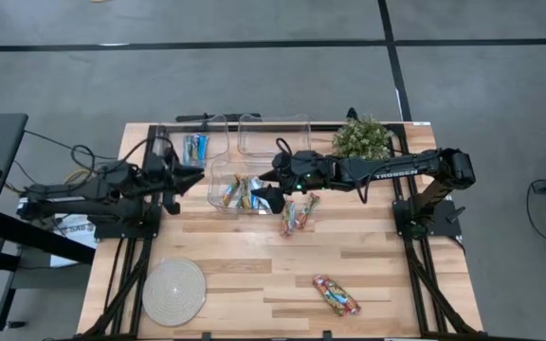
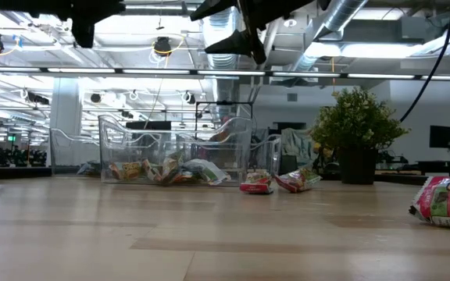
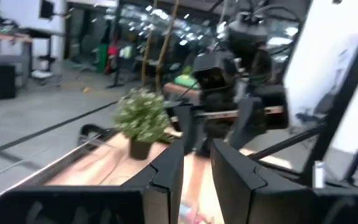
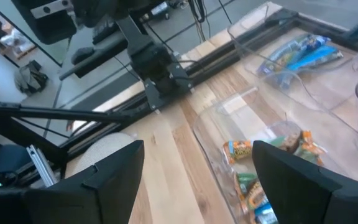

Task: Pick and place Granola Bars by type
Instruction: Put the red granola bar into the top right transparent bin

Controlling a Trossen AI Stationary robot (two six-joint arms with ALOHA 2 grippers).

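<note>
From above, the table (image 1: 254, 256) carries three clear bins. One bin (image 1: 197, 144) at the back holds blue bars (image 1: 195, 148), two as far as can be told. A second back bin (image 1: 273, 133) has nothing visible in it. The front bin (image 1: 230, 185) holds a mixed heap of bars (image 1: 237, 192), too jumbled to count. Two multicoloured bars (image 1: 298, 215) lie on the wood just beside that bin, and another wrapped bar (image 1: 336, 295) lies well apart near the front edge. A plant (image 1: 361, 138) and a pale disc (image 1: 173, 291) also stand on the table.

The right pincer (image 1: 269, 197) hovers at the front bin's edge, spread wide, the two loose bars just beside it. The left pincer (image 1: 195, 177) sits left of that bin.

The low view shows both arms raised above the bins.

In the left wrist view, the left pincer's fingers (image 3: 166, 171) stand slightly apart, pinching nothing.

The right wrist view shows spread fingers (image 4: 291, 171) above the mixed bars.
</note>
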